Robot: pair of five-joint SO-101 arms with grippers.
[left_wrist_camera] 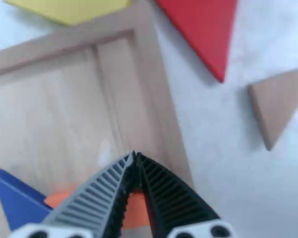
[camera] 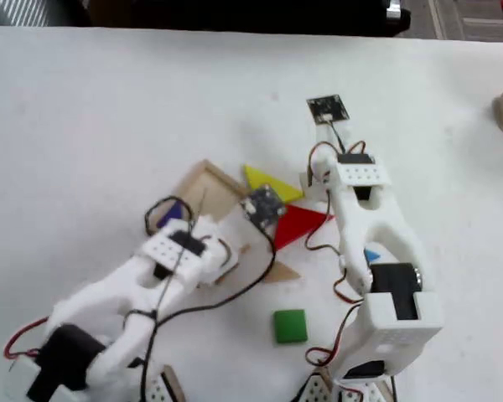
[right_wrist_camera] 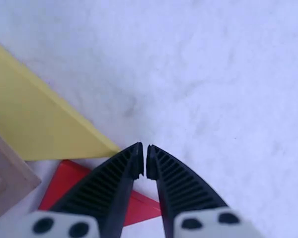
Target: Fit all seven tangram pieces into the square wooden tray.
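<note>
The square wooden tray [camera: 208,186] [left_wrist_camera: 154,94] lies at the table's middle. My left gripper [camera: 187,228] [left_wrist_camera: 135,159] hangs shut over the tray's floor, with nothing between its fingers. Below it in the tray lie an orange piece [left_wrist_camera: 135,210] and a dark blue piece [left_wrist_camera: 15,198] [camera: 171,214]. Outside the tray lie a yellow triangle [camera: 271,182] [left_wrist_camera: 69,7] [right_wrist_camera: 35,124], a red triangle [camera: 298,224] [left_wrist_camera: 203,29] [right_wrist_camera: 72,191], a tan triangle [camera: 282,272] [left_wrist_camera: 280,99] and a green square [camera: 290,326]. My right gripper [camera: 317,177] [right_wrist_camera: 143,157] is shut just above the table beside the yellow triangle's tip.
A light blue piece [camera: 372,255] peeks out beside the right arm. A small circuit board [camera: 328,108] with a cable lies behind the right arm. Loose wires run across the tray area. A tray corner [right_wrist_camera: 5,173] shows near the yellow triangle.
</note>
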